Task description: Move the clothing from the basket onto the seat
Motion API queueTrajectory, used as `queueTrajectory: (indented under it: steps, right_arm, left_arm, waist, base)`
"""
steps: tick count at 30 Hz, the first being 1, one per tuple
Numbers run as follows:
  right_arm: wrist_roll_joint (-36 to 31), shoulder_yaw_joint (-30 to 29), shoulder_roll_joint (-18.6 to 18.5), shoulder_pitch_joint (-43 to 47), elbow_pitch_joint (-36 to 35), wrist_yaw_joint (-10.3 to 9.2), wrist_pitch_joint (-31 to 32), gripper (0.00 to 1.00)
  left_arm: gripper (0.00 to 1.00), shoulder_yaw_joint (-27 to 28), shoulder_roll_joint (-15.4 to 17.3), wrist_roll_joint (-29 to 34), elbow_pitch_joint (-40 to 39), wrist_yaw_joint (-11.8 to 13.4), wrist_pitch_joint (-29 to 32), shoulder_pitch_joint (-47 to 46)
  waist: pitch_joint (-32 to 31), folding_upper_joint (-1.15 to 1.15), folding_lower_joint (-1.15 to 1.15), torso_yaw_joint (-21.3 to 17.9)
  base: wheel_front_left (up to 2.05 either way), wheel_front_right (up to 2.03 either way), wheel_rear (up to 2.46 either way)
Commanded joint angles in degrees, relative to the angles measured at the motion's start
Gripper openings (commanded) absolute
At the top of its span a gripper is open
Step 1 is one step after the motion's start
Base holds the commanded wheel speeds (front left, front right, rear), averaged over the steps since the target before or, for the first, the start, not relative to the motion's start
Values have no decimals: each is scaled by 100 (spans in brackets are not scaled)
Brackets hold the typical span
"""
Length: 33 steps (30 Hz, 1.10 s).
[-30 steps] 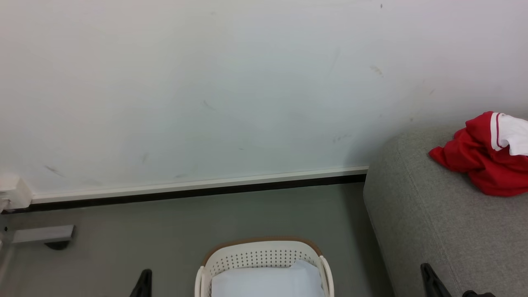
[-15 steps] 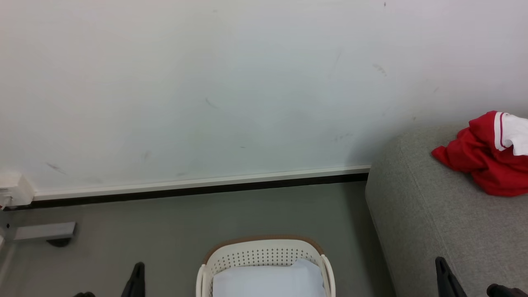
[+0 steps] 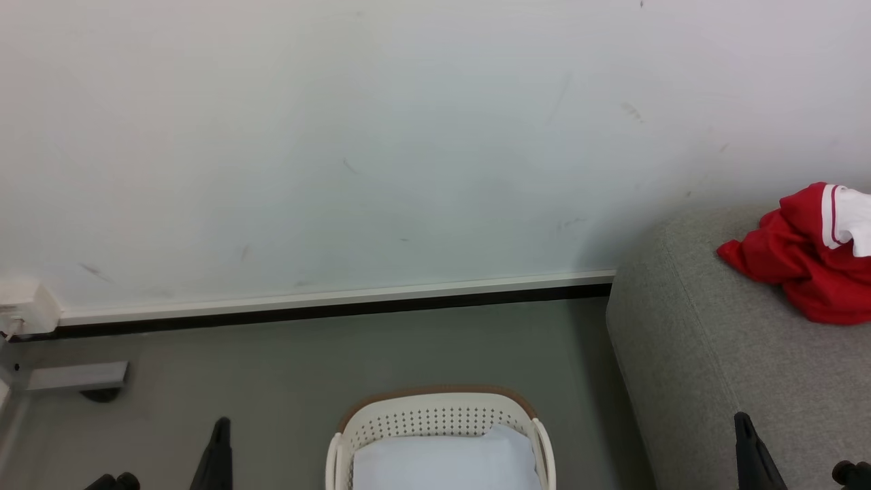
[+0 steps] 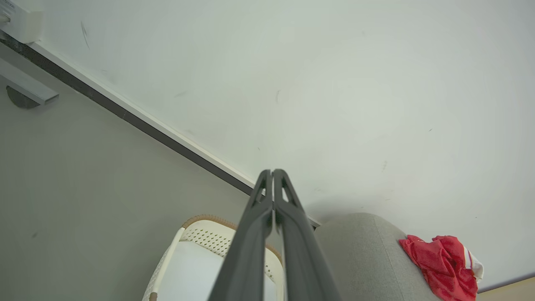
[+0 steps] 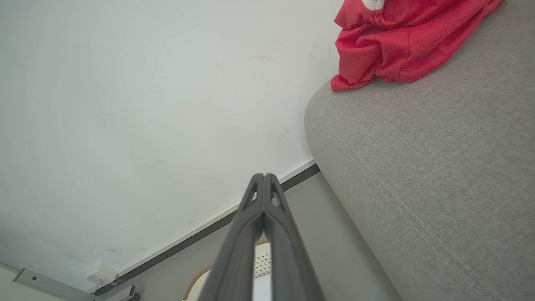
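Your crumpled red clothing [image 3: 796,272], white-sleeved, lies on the woven grey sofa [image 3: 714,354]. The basket [image 3: 435,422] is perforated white plastic. Your left gripper [image 4: 272,172] and right gripper [image 5: 264,176] are clenched.

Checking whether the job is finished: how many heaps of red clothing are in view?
1: the clothing lies crumpled on the seat. The basket shows a white pad; its near part is cut off, so more may hide there.
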Motion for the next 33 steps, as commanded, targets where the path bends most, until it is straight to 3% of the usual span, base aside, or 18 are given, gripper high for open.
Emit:
queueTrajectory:
  steps: [1, 33]
  right_arm:
    - [196, -43, -42, -176, -100, -4, 34, 0]
    - [2454, -292, -74, -397, -241, -8, 604, 0]
  left_arm:
    - [0, 45, 17, -188, -94, 18, 55, -158]
    - [0, 250, -32, -2292, -247, 65, 635, -409]
  waist:
    - [3, 0, 0, 4]
    - [79, 0, 0, 101]
  base:
    - [0, 0, 0]
    - [0, 0, 0]
